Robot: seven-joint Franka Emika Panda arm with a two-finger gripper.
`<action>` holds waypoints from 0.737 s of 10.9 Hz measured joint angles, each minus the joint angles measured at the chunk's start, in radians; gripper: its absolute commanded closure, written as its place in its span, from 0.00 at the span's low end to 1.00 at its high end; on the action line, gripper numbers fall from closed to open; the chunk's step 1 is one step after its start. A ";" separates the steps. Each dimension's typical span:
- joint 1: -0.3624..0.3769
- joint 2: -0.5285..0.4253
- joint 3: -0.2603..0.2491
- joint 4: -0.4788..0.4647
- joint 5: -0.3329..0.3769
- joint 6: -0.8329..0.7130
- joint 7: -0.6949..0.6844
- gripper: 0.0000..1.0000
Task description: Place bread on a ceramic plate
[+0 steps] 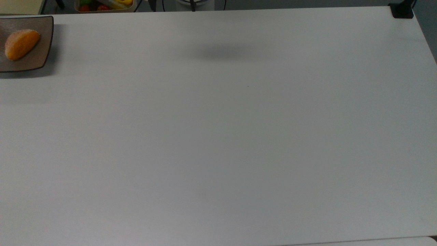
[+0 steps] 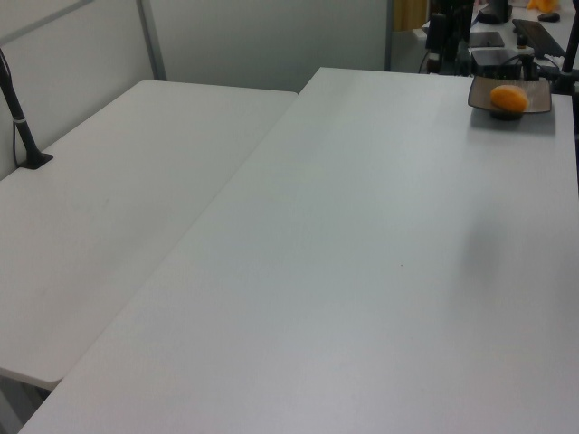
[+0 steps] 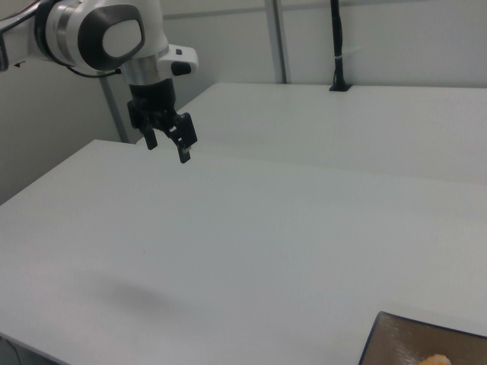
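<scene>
On the plate: I see the bread, a small oval orange roll, lying tilted on the ceramic plate, pale sugared edge toward the top view's upper left.
Bread, left view: it sits as an orange lump in the middle of the plate.
Bread, right view: I can make out just a pale sliver of it at the bottom edge, resting on the plate.
Plate on the table: it stands at a far corner of the white table, cut off by the top view's left border.
Shadow: a soft dark patch lies on the table surface well to the right of the plate in the top view, near the table's upper edge.
Gripper: from my seat the gripper hangs in the air above the table, well apart from the plate, on the right view's upper left.
Claw state: its two black fingers are spread apart, with nothing between them.
Arm: the white arm rises above the gripper, farther from the plate.
Beyond the plate: a bin of colourful items sits just past the table edge in the top view.
Second table: another white table adjoins the first, far from the plate.
</scene>
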 measured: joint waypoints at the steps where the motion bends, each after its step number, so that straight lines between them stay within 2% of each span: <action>1: 0.001 0.007 0.019 -0.003 0.000 0.000 0.006 0.00; 4: 0.002 0.037 0.048 -0.005 -0.005 0.005 0.010 0.00; 8: 0.003 0.045 0.099 -0.028 -0.083 0.005 0.054 0.00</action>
